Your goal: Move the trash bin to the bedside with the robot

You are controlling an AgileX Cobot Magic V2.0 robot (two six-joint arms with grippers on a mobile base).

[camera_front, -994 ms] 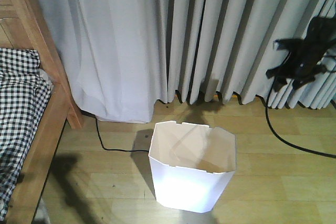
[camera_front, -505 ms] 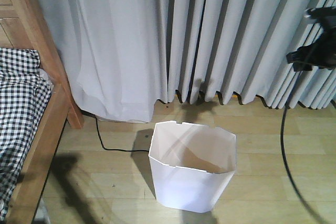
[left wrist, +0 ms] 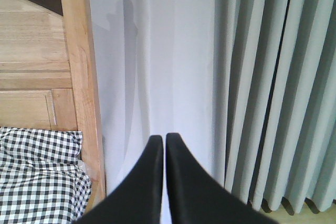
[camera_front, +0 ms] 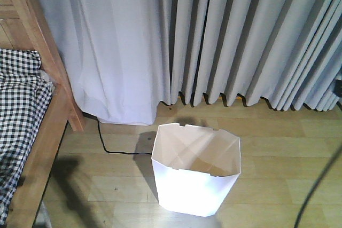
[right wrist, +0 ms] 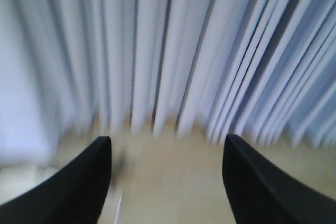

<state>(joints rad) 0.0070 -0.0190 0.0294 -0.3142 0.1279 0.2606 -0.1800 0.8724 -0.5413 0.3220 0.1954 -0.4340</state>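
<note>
White trash bin (camera_front: 196, 177) upright on the wooden floor (camera_front: 278, 148), open top up, cream inside showing, nothing seen within. Landmark: the bin. Off to its left, apart from it, the bed (camera_front: 40, 132) with light-brown wooden frame and black-and-white checked bedding (camera_front: 18, 110). Behind the bin, pale grey curtains (camera_front: 214, 36) hanging to the floor. Thin black cord (camera_front: 107, 145) running over the floor from the curtain hem behind and left of the bin toward the bin's left side, ending near its shadow. To the right of the bin, a blurred dark cable (camera_front: 320, 182) crossing the lower right corner of the front view; no arm visible there.

Left tool (left wrist: 164, 139) seen from its wrist camera: two black fingers pressed nearly together, only a hairline gap, gripping nothing, pointed at the curtains with the bed's headboard post (left wrist: 79, 77) to its left. Right tool (right wrist: 167, 150) seen from its wrist camera, picture blurred: black fingers spread wide, empty, aimed at the curtain hem and floor. Bin touched by neither tool.
</note>
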